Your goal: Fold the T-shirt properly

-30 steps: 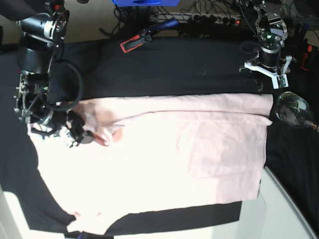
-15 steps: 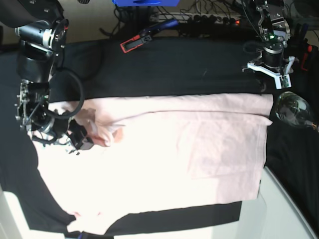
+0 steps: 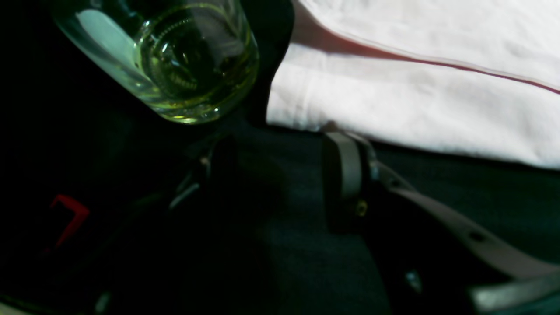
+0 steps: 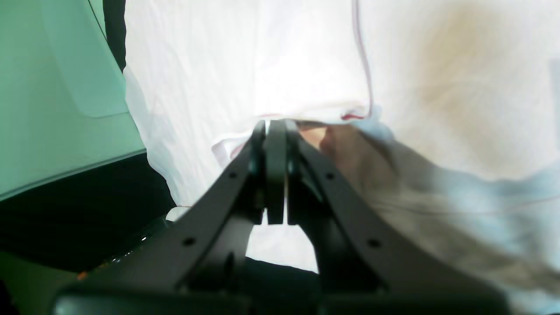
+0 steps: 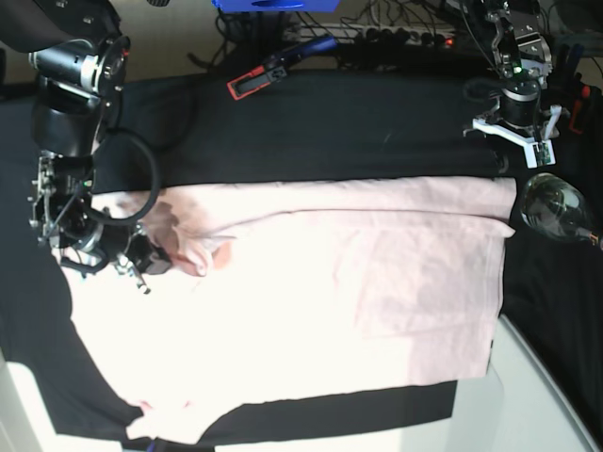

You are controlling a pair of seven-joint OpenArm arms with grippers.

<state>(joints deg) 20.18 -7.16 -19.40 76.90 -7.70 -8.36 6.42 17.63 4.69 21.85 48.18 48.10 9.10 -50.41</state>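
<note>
The pale pink T-shirt (image 5: 320, 301) lies spread on the black table cloth (image 5: 330, 132), plain side up, with a folded layer on its right half. My right gripper (image 5: 143, 262) is at the shirt's left end, shut on a bunched fold of fabric. In the right wrist view the jaws (image 4: 275, 131) are closed with the shirt's (image 4: 262, 65) fabric pinched at their tips. My left gripper (image 5: 516, 134) is open and empty over the black cloth beyond the shirt's far right corner. In the left wrist view its fingers (image 3: 345, 168) stand apart just short of the shirt's edge (image 3: 415, 100).
A clear glass (image 5: 554, 209) stands right of the shirt's corner, close to my left gripper; it also shows in the left wrist view (image 3: 175, 57). An orange-and-black clamp (image 5: 254, 83) lies at the back. Cables and a power strip (image 5: 405, 38) run along the far edge.
My right gripper has closed on the bunched fabric. My left gripper has moved a little up and right, away from the shirt.
</note>
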